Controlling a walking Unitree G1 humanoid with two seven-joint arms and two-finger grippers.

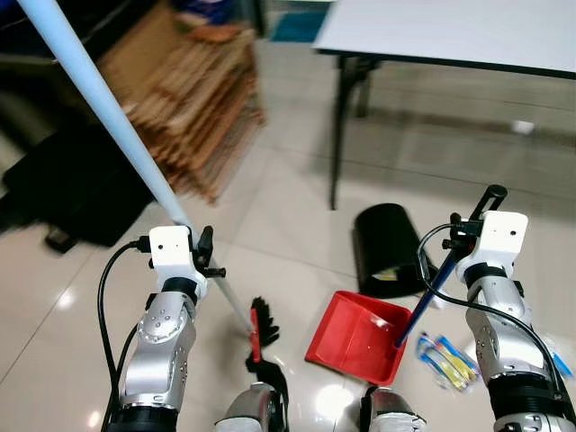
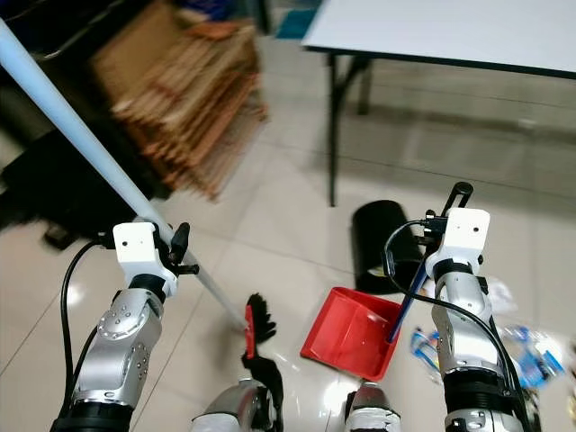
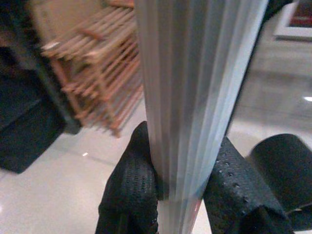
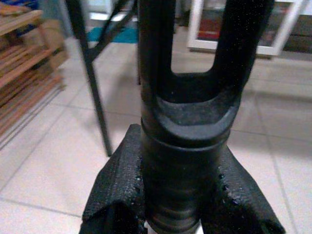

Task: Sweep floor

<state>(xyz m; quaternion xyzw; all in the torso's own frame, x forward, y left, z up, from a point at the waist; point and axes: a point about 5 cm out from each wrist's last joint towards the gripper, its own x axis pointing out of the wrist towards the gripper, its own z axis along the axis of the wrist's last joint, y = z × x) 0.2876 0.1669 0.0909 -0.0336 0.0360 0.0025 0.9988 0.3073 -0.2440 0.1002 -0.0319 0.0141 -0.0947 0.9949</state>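
My left gripper (image 1: 205,256) is shut on the pale blue broom handle (image 1: 99,99), which slants up to the far left; its fingers (image 3: 129,190) press the ribbed shaft (image 3: 195,97) from both sides. The broom's red-and-black head (image 1: 261,328) rests on the tile just in front of me. My right gripper (image 1: 463,236) is shut on the black top (image 4: 187,122) of the dustpan's blue handle (image 1: 423,306). The red dustpan (image 1: 355,337) sits on the floor to the right of the broom head. Blue and yellow wrappers (image 1: 445,358) lie on the tile right of the pan.
A black cylindrical bin (image 1: 387,247) lies on the floor behind the dustpan. A white table (image 1: 450,31) on black legs (image 1: 340,135) stands at the back right. Wooden slatted racks (image 1: 198,108) lean at the back left, beside a dark bag (image 1: 72,189).
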